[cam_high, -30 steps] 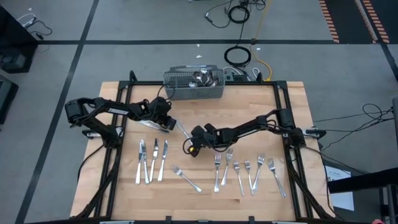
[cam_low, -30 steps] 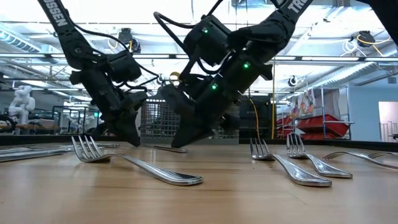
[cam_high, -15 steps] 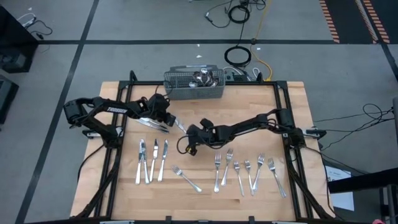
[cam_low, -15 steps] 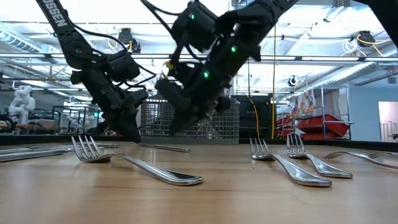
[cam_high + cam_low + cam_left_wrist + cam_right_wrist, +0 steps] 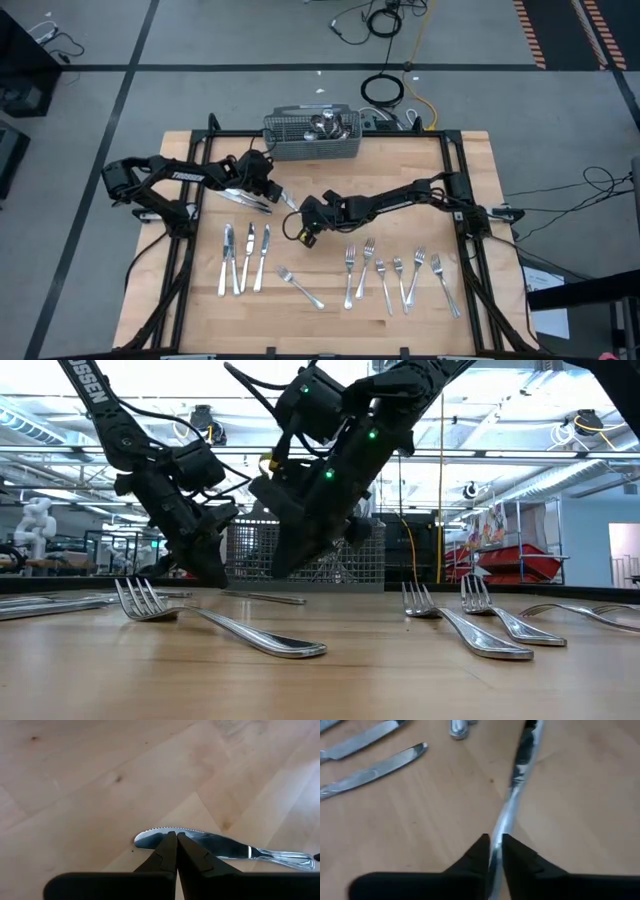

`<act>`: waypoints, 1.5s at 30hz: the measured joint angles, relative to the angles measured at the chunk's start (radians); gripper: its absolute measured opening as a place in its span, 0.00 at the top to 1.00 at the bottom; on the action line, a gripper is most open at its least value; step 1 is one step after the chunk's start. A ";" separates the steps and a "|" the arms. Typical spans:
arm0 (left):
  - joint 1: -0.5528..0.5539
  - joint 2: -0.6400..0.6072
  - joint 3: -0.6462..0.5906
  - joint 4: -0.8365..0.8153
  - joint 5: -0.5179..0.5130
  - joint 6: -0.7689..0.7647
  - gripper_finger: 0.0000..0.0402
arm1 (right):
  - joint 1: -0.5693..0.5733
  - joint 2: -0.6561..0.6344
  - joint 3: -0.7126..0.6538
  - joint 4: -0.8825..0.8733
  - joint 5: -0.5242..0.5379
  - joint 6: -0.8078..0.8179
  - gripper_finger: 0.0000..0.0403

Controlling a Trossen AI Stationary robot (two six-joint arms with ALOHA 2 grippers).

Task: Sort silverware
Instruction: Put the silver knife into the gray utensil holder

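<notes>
My left gripper (image 5: 175, 835) (image 5: 264, 196) is shut, its fingertips low over the serrated blade of a table knife (image 5: 220, 847) (image 5: 243, 196) that lies flat on the wood at the far left. My right gripper (image 5: 495, 842) (image 5: 300, 214) hangs above the table's middle, empty and opening, over a table knife that lies on the wood. Four knives (image 5: 245, 258) lie side by side at the near left. Several forks (image 5: 400, 275) lie in a row at the near right. My left gripper's shut fingertips stand over the knife blade near its tip (image 5: 150, 839), slanting down from above. Whether they touch the blade I cannot tell. My right gripper has its two fingers slightly open above the knife's handle, slanting down from the table's right. This knife runs on along the fingers toward my left gripper, flat on the wood; its far end is out of the wrist view.
A grey wire-mesh basket (image 5: 311, 137) with more silverware stands at the far edge. One fork (image 5: 300, 288) (image 5: 200, 622) lies alone near the front, between the knives and the fork row. Bare wood lies at the far right of the table (image 5: 420, 160).
My right gripper has risen from the table and drawn a little toward the far edge.
</notes>
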 joint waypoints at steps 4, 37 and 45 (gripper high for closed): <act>-0.002 0.001 0.000 -0.006 -0.001 0.002 0.97 | -0.001 0.024 0.000 0.019 0.003 0.051 0.71; -0.009 -0.009 0.001 -0.009 0.058 0.015 0.97 | 0.036 0.205 0.008 0.193 0.208 0.212 1.00; 0.012 -0.149 0.026 -0.009 0.052 -0.011 0.97 | 0.005 0.165 0.001 0.188 0.183 0.157 0.99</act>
